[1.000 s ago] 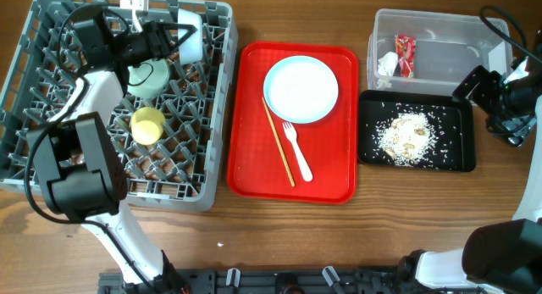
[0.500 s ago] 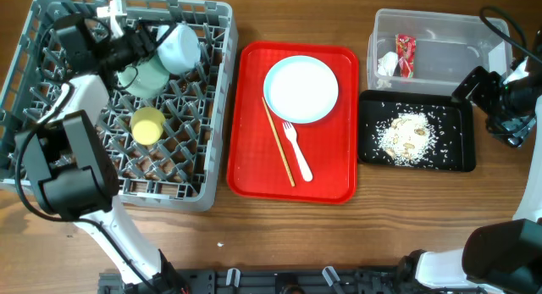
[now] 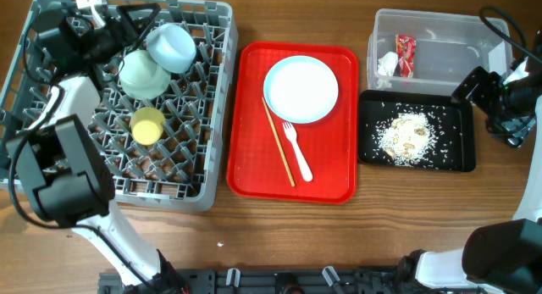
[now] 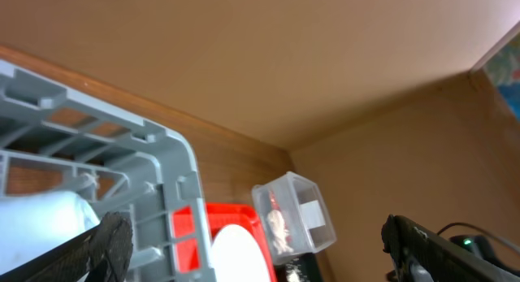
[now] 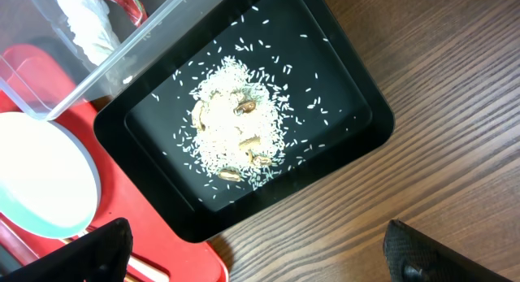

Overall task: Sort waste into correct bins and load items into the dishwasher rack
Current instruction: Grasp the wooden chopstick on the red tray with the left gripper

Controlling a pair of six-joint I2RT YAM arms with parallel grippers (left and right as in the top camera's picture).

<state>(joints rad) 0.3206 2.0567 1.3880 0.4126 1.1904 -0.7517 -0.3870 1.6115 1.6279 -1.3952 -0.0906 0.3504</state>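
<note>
The grey dishwasher rack [image 3: 220, 108] fills the left of the table. In it lie the pale blue bowl [image 3: 172, 47], the pale green saucer [image 3: 140, 74] and the yellow-green cup [image 3: 148, 124]. My left gripper [image 3: 121, 24] hovers open at the rack's far edge, just left of the bowl and holding nothing. The left wrist view shows its spread fingers [image 4: 106, 245], the rack's corner [image 4: 166, 164] and the bowl's edge [image 4: 41, 225]. The plate [image 3: 301, 89], chopstick [image 3: 278, 143] and fork [image 3: 296, 150] lie on the red tray [image 3: 330, 171]. My right gripper [image 3: 474, 85] stands open beside the black tray [image 3: 457, 154].
The clear tub [image 3: 457, 44] at the far right holds the red wrapper [image 3: 405, 55] and the white tissue [image 3: 387, 65]. Rice scraps [image 5: 236, 127] lie heaped in the black tray [image 5: 341, 71]. Bare wood table [image 5: 422, 184] lies under the right gripper.
My left gripper has opened and let go of the bowl, which now lies in the rack. The gripper has drawn back to the left. The right arm has not moved.
</note>
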